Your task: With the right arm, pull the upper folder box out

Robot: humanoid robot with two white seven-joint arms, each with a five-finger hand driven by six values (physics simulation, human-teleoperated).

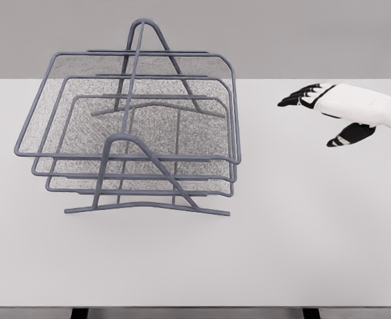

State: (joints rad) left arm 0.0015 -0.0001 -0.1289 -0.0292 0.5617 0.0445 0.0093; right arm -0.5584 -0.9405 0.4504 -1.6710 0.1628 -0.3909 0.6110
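A grey wire-mesh tray rack (134,133) with three stacked trays stands on the left half of the white table (302,232). The upper tray (225,61) is the widest, its rim reaching from the far left to about mid-table. My right hand (318,113) hovers over the table to the right of the rack, level with the upper tray's right side but well apart from it. Its dark fingers (296,98) point left toward the rack, spread, and the thumb (347,135) hangs lower. It holds nothing. The left arm does not show.
The rack's frame has two arched end supports, one at the front (126,143) and one at the back (145,25). The table's front edge runs along the bottom of the view, with dark legs just visible beneath it.
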